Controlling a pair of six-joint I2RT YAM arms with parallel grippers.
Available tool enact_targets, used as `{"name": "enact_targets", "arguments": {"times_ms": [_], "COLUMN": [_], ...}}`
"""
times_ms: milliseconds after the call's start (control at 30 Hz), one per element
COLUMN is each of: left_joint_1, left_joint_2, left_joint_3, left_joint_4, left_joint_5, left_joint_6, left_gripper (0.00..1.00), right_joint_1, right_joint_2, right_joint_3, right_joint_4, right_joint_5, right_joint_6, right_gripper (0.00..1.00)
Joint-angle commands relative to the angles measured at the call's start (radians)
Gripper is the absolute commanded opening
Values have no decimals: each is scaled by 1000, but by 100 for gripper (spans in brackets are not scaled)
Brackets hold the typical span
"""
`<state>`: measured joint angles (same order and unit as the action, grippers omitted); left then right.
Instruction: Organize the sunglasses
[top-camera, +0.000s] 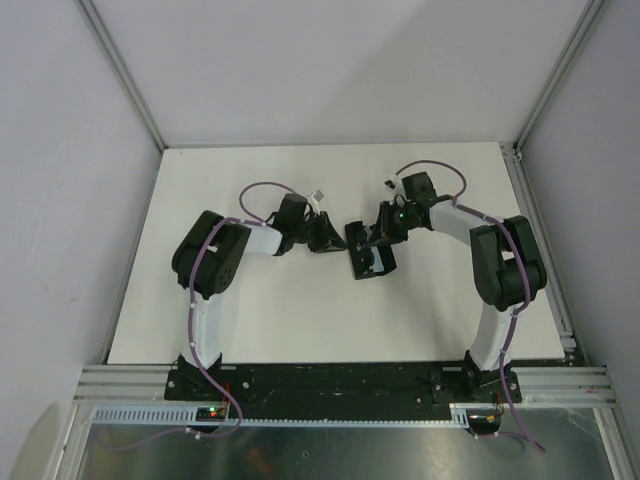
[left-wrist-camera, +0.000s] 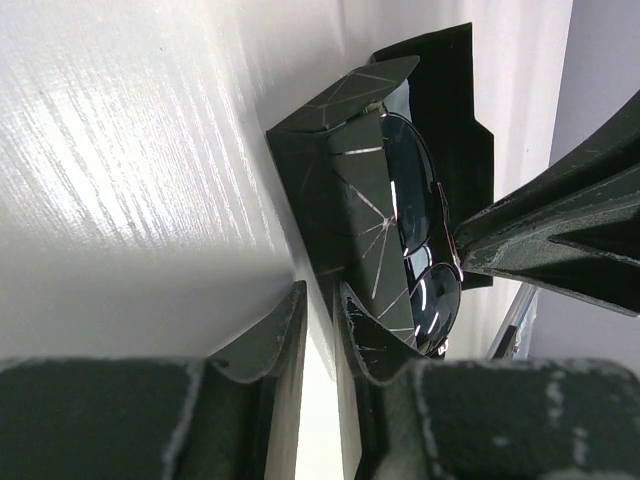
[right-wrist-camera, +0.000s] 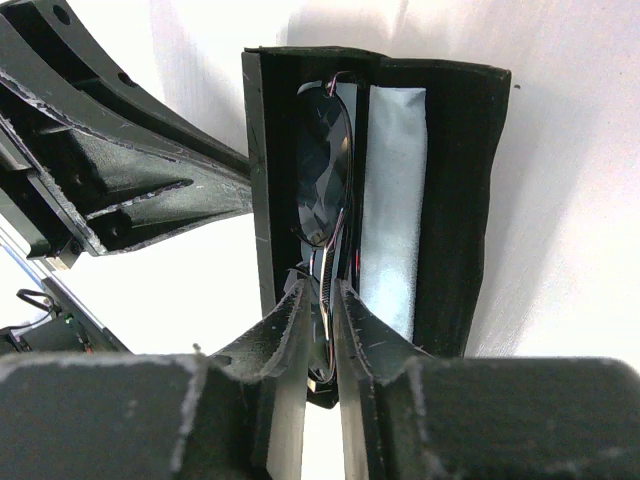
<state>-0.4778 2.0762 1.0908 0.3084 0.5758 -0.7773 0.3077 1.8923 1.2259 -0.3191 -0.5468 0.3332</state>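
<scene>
While lying in the open case (right-wrist-camera: 465, 200) beside the blue cloth (right-wrist-camera: 392, 200), treat the sunglasses (right-wrist-camera: 322, 190) as light, fragile, slippery; take by the frame, not lenses. Right end effector (right-wrist-camera: 322, 300) closed narrowly on them; left end effector (left-wrist-camera: 320, 305) just outside the case wall.

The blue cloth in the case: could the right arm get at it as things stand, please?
Probably yes, once free: the cloth lies uncovered in the open case beside the sunglasses, but the right claw is shut on those.
</scene>
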Motion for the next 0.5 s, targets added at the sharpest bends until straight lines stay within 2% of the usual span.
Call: {"name": "enact_targets", "arguments": {"times_ms": [0, 267, 467], "left_joint_1": [-7, -7, -7], "left_joint_2": [13, 17, 18], "left_joint_3": [20, 22, 22], "left_joint_4": [0, -1, 0], "left_joint_5": [2, 4, 7], "left_joint_6": [27, 27, 27], "left_gripper": [22, 21, 20], "right_joint_1": [2, 27, 53], "right_joint_2": [-12, 27, 54], "right_joint_3": [23, 23, 22], "right_joint_4": [-14, 5, 10], "right_joint_5": [10, -4, -5], "right_joint_6": [-17, -19, -15], "right_gripper": [18, 6, 2]}}
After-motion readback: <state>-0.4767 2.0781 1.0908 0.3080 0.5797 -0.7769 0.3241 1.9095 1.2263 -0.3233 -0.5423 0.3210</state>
